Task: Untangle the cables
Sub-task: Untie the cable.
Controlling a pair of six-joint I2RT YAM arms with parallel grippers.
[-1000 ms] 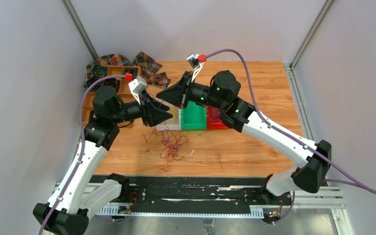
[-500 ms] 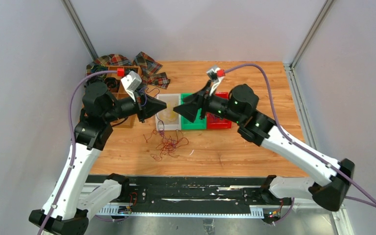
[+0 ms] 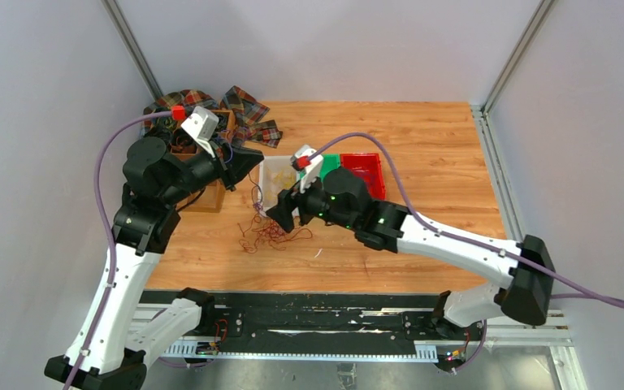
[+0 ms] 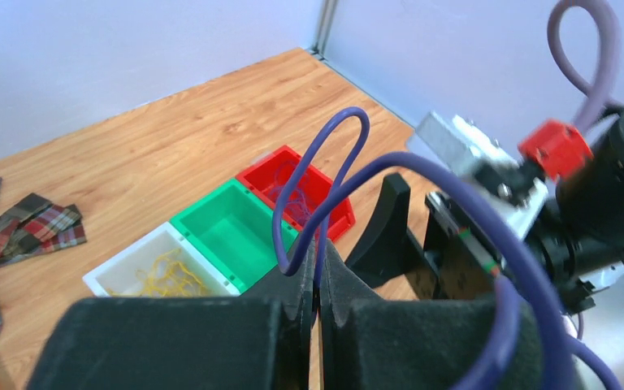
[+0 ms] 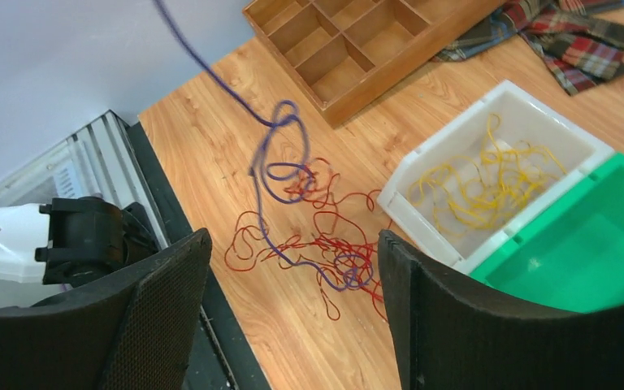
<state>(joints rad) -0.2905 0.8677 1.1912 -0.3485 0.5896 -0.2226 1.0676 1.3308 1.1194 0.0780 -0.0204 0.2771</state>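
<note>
my left gripper (image 4: 318,284) was clenched on a purple cable (image 4: 356,116) rising from the red tangle (image 5: 325,244) on the table (image 3: 422,130); right gripper (image 5: 292,240) hung released above. yellow cables (image 5: 479,183) lay in the white bin (image 5: 418,227); most looked undone.

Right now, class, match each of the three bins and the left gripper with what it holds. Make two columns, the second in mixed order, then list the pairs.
Column one:
1. white bin
2. green bin
3. red bin
4. left gripper

Column two:
A. jaws shut on one purple wire
B. no wires seen inside
C. yellow wires inside
D. purple wires inside

Pairs: 1-C, 2-B, 3-D, 4-A
</note>
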